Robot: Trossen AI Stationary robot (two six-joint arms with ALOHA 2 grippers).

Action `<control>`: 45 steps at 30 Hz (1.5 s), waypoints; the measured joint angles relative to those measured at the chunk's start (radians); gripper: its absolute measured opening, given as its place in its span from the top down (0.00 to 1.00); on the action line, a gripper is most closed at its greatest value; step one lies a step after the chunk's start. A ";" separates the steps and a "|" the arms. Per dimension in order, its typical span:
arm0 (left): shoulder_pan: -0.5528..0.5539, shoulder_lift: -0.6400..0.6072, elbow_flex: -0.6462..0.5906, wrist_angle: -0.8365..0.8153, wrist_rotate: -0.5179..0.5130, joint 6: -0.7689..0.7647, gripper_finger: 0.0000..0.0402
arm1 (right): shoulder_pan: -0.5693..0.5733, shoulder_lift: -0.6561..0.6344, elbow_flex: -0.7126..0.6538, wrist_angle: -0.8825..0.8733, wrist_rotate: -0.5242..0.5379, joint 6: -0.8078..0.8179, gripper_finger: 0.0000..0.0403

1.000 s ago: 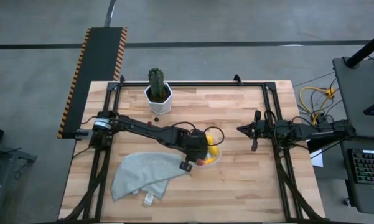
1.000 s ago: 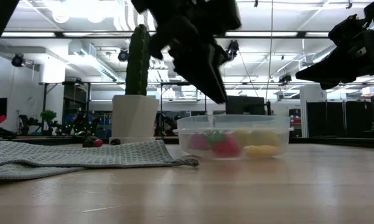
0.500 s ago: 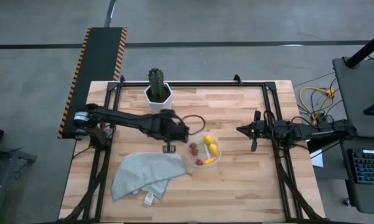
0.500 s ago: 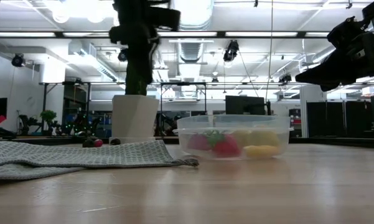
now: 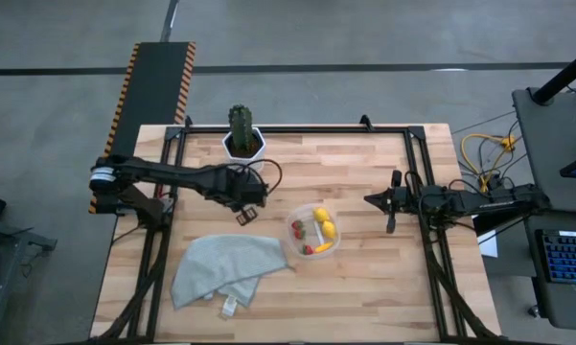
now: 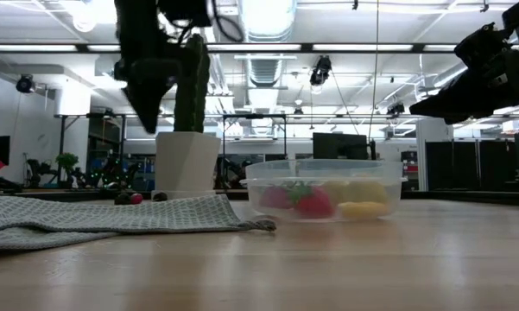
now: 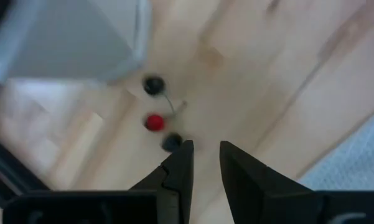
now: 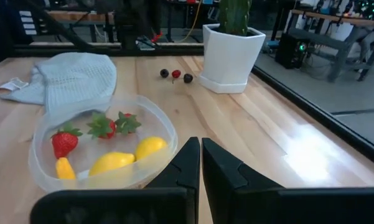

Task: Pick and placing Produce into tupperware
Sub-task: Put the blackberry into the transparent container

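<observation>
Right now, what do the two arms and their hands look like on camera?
Both arms are dark, jointed and slim. The left arm carries a looping black cable near its hand, and a pale cuff at its base. Each hand ends in two flat black angular fingers; the right hand matches.

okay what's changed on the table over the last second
The left gripper swung away from above the tupperware toward the cactus pot, now hovering empty near the small berries. The right gripper, the fruit in the tub and the cloth stayed put.
</observation>
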 joint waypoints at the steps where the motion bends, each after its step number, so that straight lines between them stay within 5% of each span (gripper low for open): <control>1: 0.005 -0.006 -0.027 0.013 0.026 -0.008 0.84 | 0.000 0.000 0.000 0.000 0.000 -0.007 0.98; 12: 0.037 -0.034 -0.163 0.070 0.107 -0.027 0.82 | 0.000 0.001 0.000 0.049 0.027 -0.070 0.98; 23: 0.099 -0.012 -0.164 0.085 0.119 -0.032 0.49 | 0.000 -0.003 0.000 0.036 0.027 -0.096 0.97; 30: 0.099 -0.005 -0.177 0.084 0.110 -0.008 0.46 | 0.001 -0.012 0.065 0.209 -0.164 -0.124 0.82; 45: 0.143 -0.005 -0.250 0.185 0.117 -0.044 0.46 | 0.000 0.019 0.072 0.090 -0.076 -0.098 0.52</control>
